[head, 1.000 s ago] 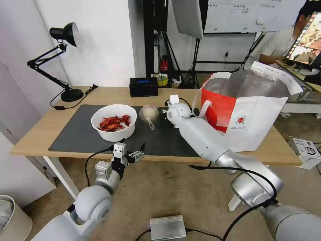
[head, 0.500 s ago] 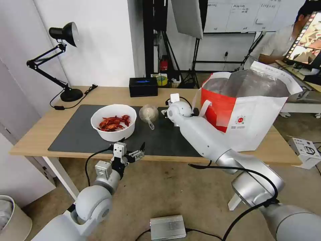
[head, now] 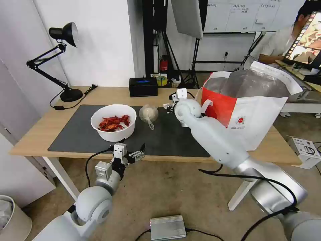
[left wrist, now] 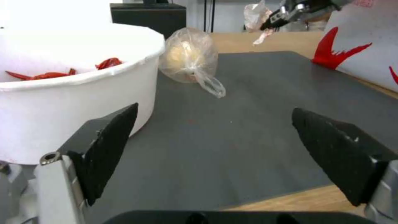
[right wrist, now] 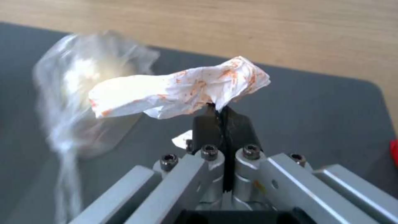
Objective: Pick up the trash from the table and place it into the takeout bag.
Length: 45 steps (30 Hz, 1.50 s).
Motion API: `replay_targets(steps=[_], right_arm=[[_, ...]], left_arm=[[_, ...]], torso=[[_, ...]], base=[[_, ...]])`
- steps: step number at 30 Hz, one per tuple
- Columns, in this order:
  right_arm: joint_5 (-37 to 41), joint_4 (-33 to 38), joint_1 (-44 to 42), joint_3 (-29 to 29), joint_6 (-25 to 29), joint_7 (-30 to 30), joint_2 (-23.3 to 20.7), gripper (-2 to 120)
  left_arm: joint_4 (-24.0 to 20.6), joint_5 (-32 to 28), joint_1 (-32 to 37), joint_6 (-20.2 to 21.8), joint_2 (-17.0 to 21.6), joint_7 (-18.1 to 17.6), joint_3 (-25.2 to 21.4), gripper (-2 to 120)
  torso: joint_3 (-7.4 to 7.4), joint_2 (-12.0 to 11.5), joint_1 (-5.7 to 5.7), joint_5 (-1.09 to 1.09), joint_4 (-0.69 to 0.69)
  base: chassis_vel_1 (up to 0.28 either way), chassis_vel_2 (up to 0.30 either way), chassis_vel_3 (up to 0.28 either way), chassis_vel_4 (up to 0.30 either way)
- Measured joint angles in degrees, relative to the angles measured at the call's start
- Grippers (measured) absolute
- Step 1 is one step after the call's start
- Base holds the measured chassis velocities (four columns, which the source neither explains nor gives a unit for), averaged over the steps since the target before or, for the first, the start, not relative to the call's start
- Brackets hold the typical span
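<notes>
- Light-wood bench (head: 40,132) with a dark grey mat (head: 80,134) carries the leftovers, seen near to far.
- Nearest, the left gripper (left wrist: 224,155) hangs at the bench's front edge, idle, its black fingers (left wrist: 110,146) spread wide with nothing between them.
- Just beyond those fingers sits the white bowl of crayfish shells (head: 114,122); a little farther lies the knotted clear bag (head: 148,113).
- Farther on, the right gripper (right wrist: 222,119) is raised above the mat, fingers pressed together on one corner of the crumpled tissue (right wrist: 178,90), which droops sideways from the pinch.
- Beside that gripper, on the side away from the bowl, stands the takeout bag (head: 257,113), mouth open and foil showing.
- Judgement: the pinch is thin, so carry the tissue slowly, clear the bag's near rim and loop handle (head: 204,103), and let go only once the fingers are well over the opening.
</notes>
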Motion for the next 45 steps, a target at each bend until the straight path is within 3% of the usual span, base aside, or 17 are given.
replay_targets(steps=[22, 34, 45], right_arm=[[1.9, 10.6, -6.1, -0.1, 0.0, 3.2, -1.6, 0], [1.2, 20.4, -2.7, 3.1, 0.0, 3.0, -5.8, 0], [1.2, 23.2, 2.9, 6.2, 0.0, 4.8, -9.2, 0]], left_arm=[[-1.1, 0.6, 1.6, 0.1, -0.1, -0.3, -1.0, 100], [-0.5, 0.4, 1.3, 0.1, 0.4, -0.4, -1.2, 100], [-0.4, 0.4, 1.6, 0.2, 0.3, -0.4, -1.4, 100]], torso=[[0.00, 0.0, 0.00, 0.00, 0.00], [0.00, 0.0, -0.01, 0.00, 0.01], [0.00, 0.0, -0.01, 0.00, 0.01]], base=[[0.000, 0.000, 0.000, 0.000], [0.000, 0.000, 0.000, 0.000], [0.000, 0.000, 0.000, 0.000]])
